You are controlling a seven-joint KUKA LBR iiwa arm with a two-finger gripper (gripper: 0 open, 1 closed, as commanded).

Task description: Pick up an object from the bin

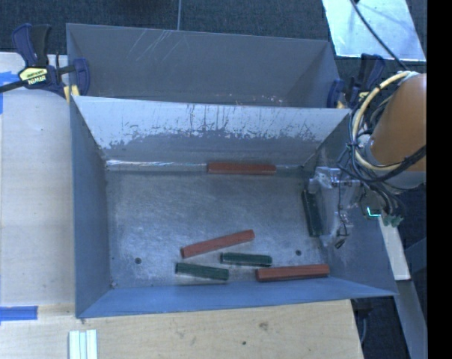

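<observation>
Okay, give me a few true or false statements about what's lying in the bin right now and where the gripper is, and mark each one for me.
1. A brown stick lies along the back wall of the bin. True.
2. The gripper is over the left side of the bin. False: it is at the right side, close to the right wall.
3. Two green sticks lie near the front of the bin. True.
4. The front brown stick stands upright. False: it lies flat on the bin floor, near the front right corner.
</observation>
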